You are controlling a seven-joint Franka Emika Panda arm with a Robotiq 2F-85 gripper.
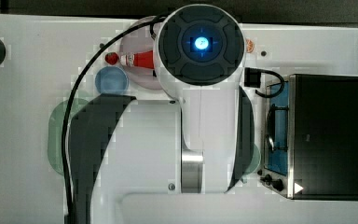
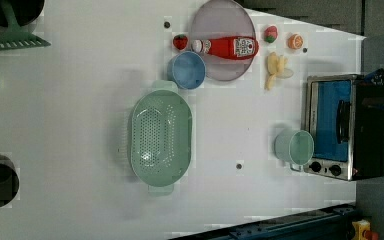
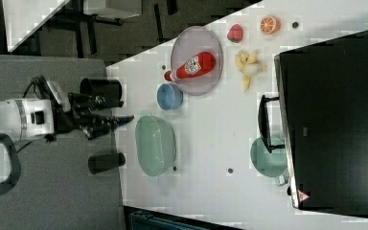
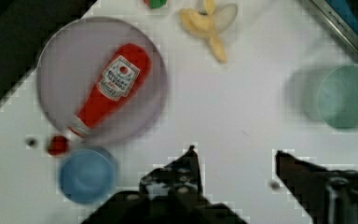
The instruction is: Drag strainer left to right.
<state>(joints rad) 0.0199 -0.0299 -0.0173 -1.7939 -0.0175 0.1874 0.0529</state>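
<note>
Gripper: your gripper point(image 4: 235, 163) hangs part open with nothing between its fingers, clear of the table point(image 2: 90, 90).
Strainer: your strainer point(image 2: 161, 135) sits upright below the gripper tips in the right view, apart from them.
Open room: in the left view you have bare tabletop from the strainer's right rim across to the teal cup point(image 2: 295, 146).
Edges: beyond the cup stands the toaster oven point(image 2: 342, 127), near the table's far edge.
Neighbours: a blue bowl point(image 2: 187, 70) sits just beside the strainer's end; next to it, a plate point(image 2: 222, 22) carries a ketchup bottle point(image 2: 227, 46).
Arm: in the right view, your arm point(image 3: 17, 120) reaches in level from the right view's left.
</note>
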